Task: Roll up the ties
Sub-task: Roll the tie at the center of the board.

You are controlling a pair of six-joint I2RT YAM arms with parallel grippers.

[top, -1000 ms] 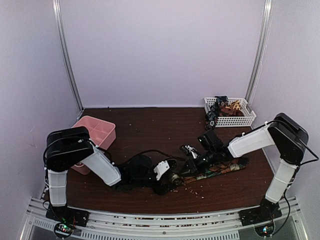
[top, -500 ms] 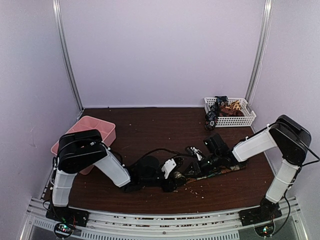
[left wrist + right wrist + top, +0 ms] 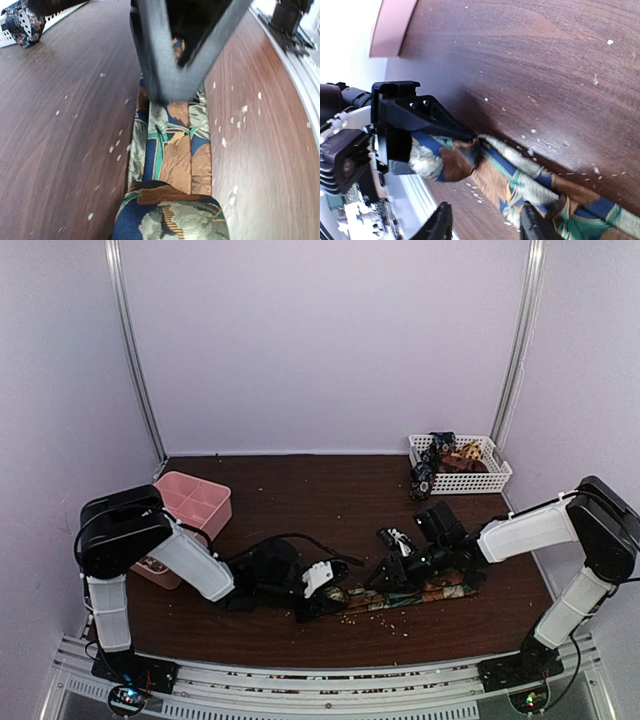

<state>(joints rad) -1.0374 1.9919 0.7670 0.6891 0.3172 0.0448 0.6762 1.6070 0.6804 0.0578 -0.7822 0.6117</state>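
A tie (image 3: 430, 590) with a blue, green and brown pattern lies flat on the brown table, near the front. Its left end is wound into a small coil (image 3: 336, 596). My left gripper (image 3: 322, 600) is shut on the coil; the right wrist view shows it (image 3: 395, 135) clamped on the coil (image 3: 442, 159). In the left wrist view the coil (image 3: 170, 217) fills the bottom and the flat tie (image 3: 175, 150) runs away from it. My right gripper (image 3: 394, 574) is open, low over the flat part just right of the coil; its fingertips (image 3: 441, 220) stand wide apart over the tie (image 3: 520, 185).
A white basket (image 3: 490, 480) with more ties (image 3: 440, 455) stands at the back right. A pink divided box (image 3: 195, 502) sits at the left. Pale crumbs (image 3: 395, 618) lie scattered round the tie. The metal rail (image 3: 330, 680) runs along the front edge.
My left gripper has shifted a little to the left with the coil. My right arm has risen a little, its gripper still over the flat tie beside the coil.
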